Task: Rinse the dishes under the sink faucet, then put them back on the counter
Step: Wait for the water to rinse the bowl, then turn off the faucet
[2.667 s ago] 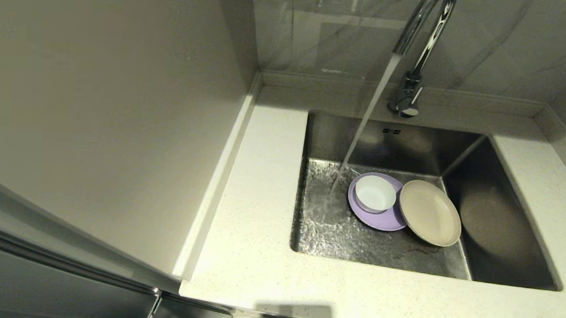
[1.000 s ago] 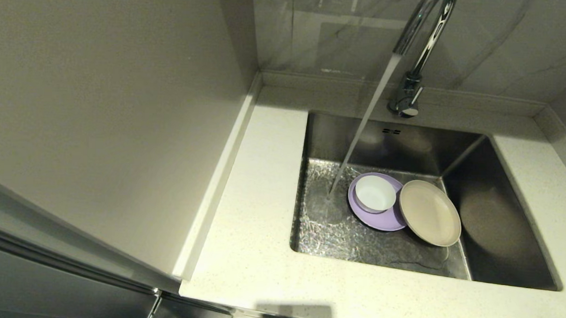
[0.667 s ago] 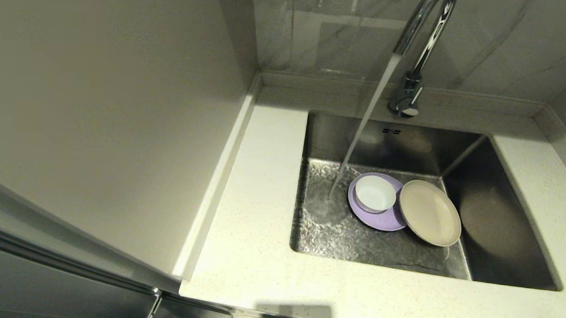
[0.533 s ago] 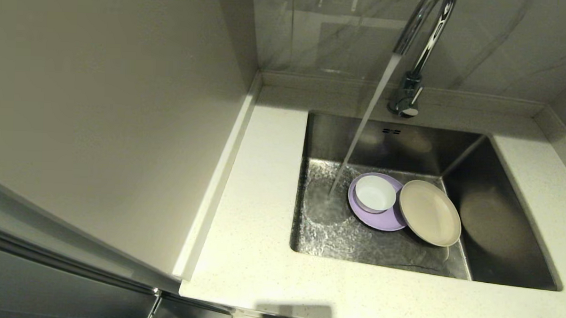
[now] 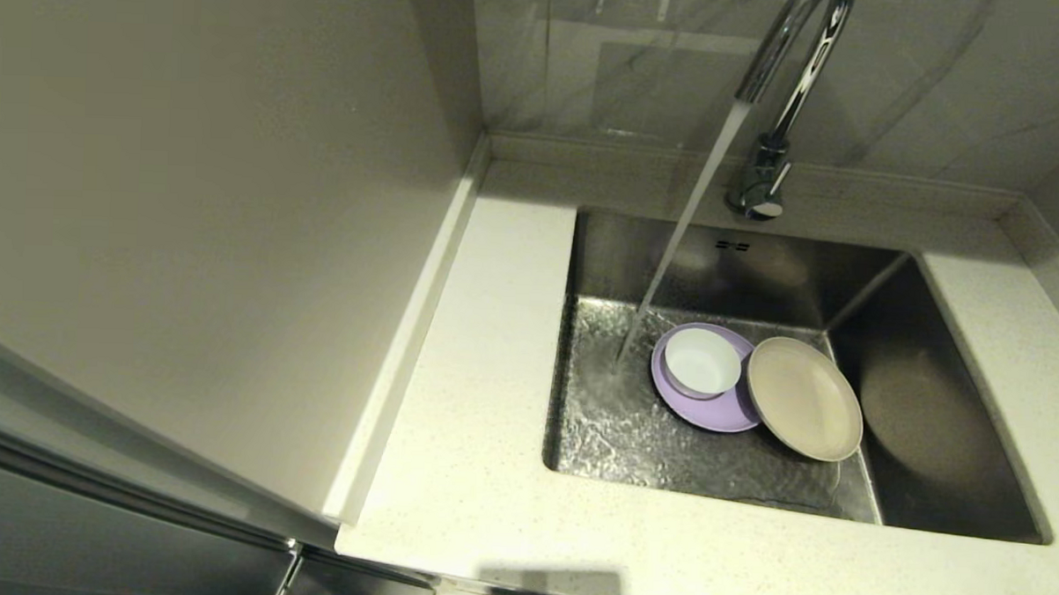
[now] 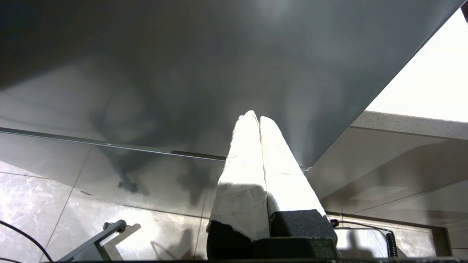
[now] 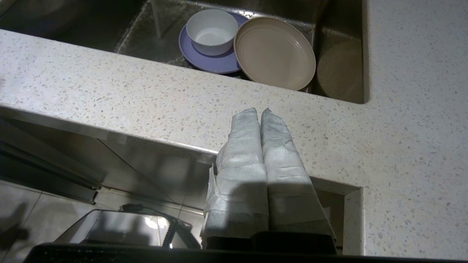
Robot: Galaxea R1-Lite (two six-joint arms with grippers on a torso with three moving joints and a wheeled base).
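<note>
Dishes in sink (image 5: 742, 270): white bowl (image 5: 702, 362) on lilac plate (image 5: 710, 409), beige plate (image 5: 803, 398) overlapping at 3 o'clock; likely wet, slippery, rigid — pinch rims; left gripper (image 6: 255, 117), right gripper (image 7: 260, 111) parked in front of worktop (image 5: 470, 472), fingers closed, empty

- The desk (image 5: 470, 472) is an off-white speckled stone top, filling the lower middle and right of the head view.
- The sink (image 5: 947, 435) is set into it at centre right.
- The faucet (image 5: 762, 187) stands on the desk behind the sink, at upper right.

White bowl (image 5: 702, 362) on purple plate (image 5: 706, 408) beside faucet (image 5: 776, 103) stream.
</note>
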